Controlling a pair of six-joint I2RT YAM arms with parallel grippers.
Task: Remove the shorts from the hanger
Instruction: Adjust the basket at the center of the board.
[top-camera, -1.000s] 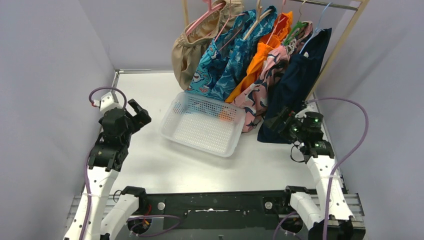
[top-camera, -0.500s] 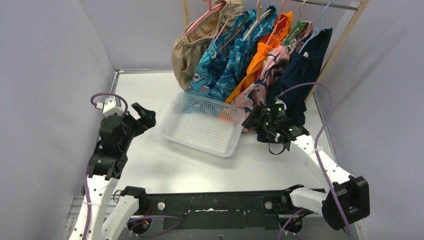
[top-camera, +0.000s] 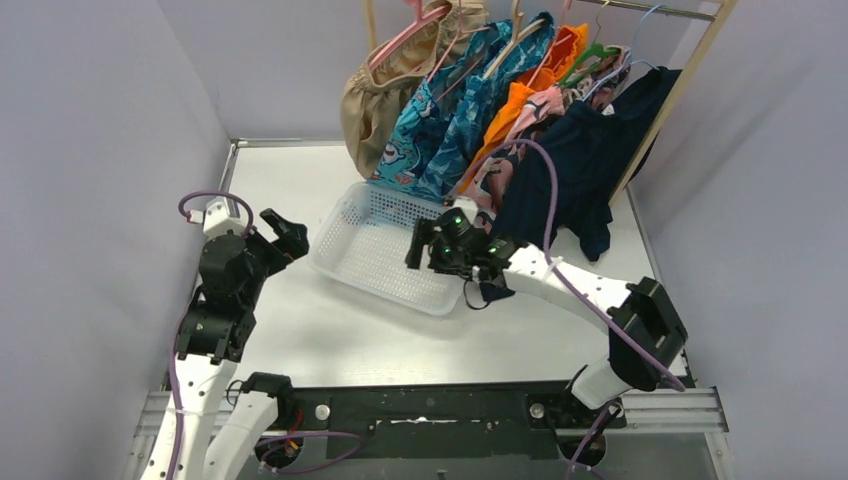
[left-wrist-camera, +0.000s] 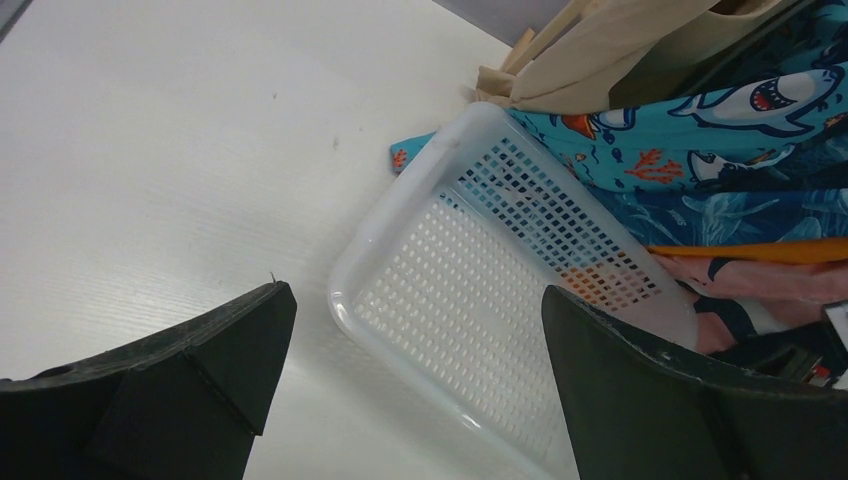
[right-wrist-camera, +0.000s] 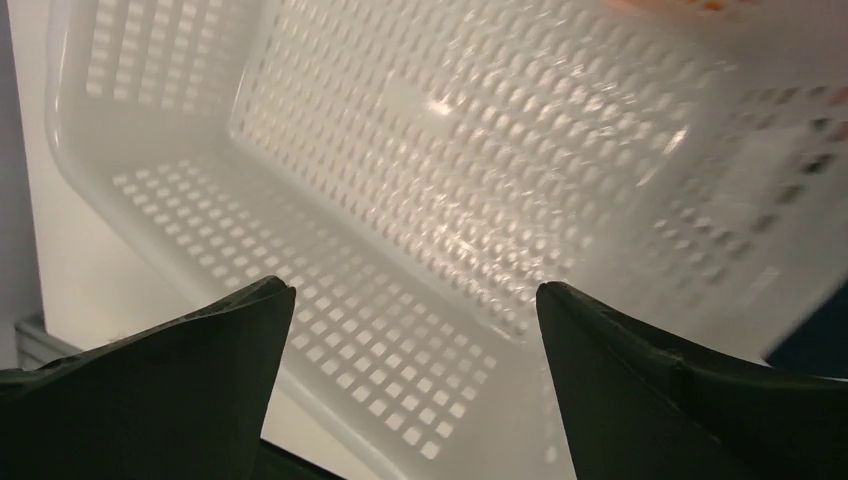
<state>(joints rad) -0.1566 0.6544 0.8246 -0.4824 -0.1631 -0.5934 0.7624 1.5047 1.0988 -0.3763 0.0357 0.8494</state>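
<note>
Change: my right gripper (top-camera: 418, 245) has swung from beside the plain navy fabric shorts (top-camera: 590, 160) to over the white perforated plastic basket (top-camera: 340, 265), which has slid left.
Meaning: I judge nothing came off. The navy shorts still hang at the rail's right end.
Right gripper: fingers spread, empty.
Left gripper (top-camera: 285, 230): spread, idle beside the basket.
Views: my right wrist camera shows only mesh between the fingers. Only the top view shows the hangers.

The top external view looks down from above and behind, taking in the table (top-camera: 290, 180), with the basket (top-camera: 375, 250) mid-frame and the row of shorts (top-camera: 450, 110) at upper centre and right. The left wrist view faces the basket (left-wrist-camera: 470, 300) obliquely from farther off. The right wrist view sits close over its mesh. All three share the basket (right-wrist-camera: 400, 200).
</note>
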